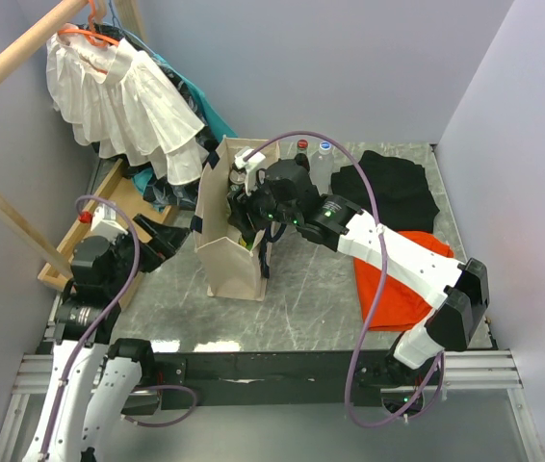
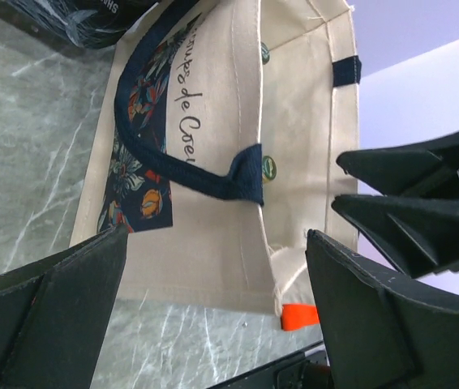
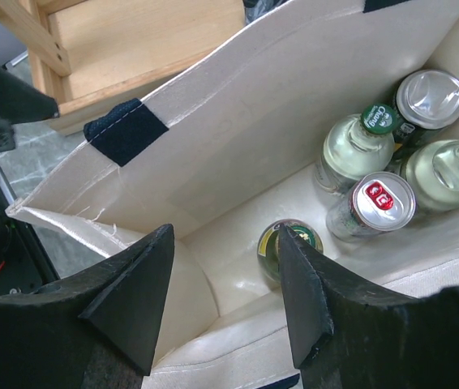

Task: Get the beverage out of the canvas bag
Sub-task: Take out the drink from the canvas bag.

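The cream canvas bag (image 1: 229,252) with navy handles stands upright mid-table. In the right wrist view its open inside (image 3: 238,154) holds several beverages: a green-capped bottle (image 3: 288,245), a red-tab can (image 3: 374,206), a silver-topped can (image 3: 430,99) and two pale bottles with green caps (image 3: 358,144). My right gripper (image 3: 228,304) is open and empty above the bag's mouth, its right finger over the near green-capped bottle. My left gripper (image 2: 213,316) is open and empty beside the bag's printed side (image 2: 181,211), apart from it.
A white ruffled garment (image 1: 123,96) hangs on an orange hanger at the back left over a wooden rack (image 1: 109,207). Black cloth (image 1: 393,188) and orange cloth (image 1: 398,284) lie to the right. Two bottles (image 1: 313,149) stand behind the bag.
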You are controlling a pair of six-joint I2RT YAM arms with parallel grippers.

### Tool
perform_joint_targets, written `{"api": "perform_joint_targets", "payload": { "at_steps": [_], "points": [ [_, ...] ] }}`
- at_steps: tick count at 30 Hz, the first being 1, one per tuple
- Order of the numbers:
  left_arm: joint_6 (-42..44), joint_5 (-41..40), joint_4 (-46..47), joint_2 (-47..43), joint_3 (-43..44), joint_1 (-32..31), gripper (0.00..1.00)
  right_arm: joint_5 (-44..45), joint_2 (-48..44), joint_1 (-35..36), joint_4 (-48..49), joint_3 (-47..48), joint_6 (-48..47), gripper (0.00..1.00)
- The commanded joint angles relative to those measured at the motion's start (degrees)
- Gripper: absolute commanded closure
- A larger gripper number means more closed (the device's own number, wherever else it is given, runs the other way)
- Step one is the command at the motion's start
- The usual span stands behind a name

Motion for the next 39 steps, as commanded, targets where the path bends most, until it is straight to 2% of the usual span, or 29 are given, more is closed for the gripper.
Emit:
{"api": "perform_joint_targets", "payload": {
  "at_steps": [1, 8, 18, 24, 28, 34, 39],
  "points": [
    [0.80, 2.24, 5.25, 3.10, 1.41, -0.08, 0.03, 1.16, 0.24, 0.48, 2.23, 1.63, 0.11, 0.39],
    [3.53, 2.69, 4.90, 9.07, 2.99, -2.71, 0.02, 1.78, 0.50, 0.39, 2.32, 1.71, -0.07, 0.39],
    [5.81, -3.37, 3.94, 13.13, 4.05, -12.73, 0.02, 2.04, 0.59, 0.48, 2.23, 1.98, -0.07, 0.40],
    [7.48, -10.48, -1.51, 12.25, 5.19, -13.27, 0.01, 2.48, 0.32, 0.48, 2.23, 1.80, -0.33, 0.39],
    [7.84, -12.08, -4.49, 11.81, 5.19, -13.27, 0.04, 2.22, 0.76, 0.39, 2.06, 2.42, -0.33, 0.40],
    [8.54, -11.55, -7.23, 9.97, 3.88, -13.35, 0.07, 1.52, 0.85, 0.48, 0.22, 2.33, 0.11, 0.39],
    [9.42, -10.06, -7.23, 9.26, 3.17, -13.27, 0.05, -0.42, -0.73, 1.01, 0.48, -1.36, 2.39, 0.40]
  ]
}}
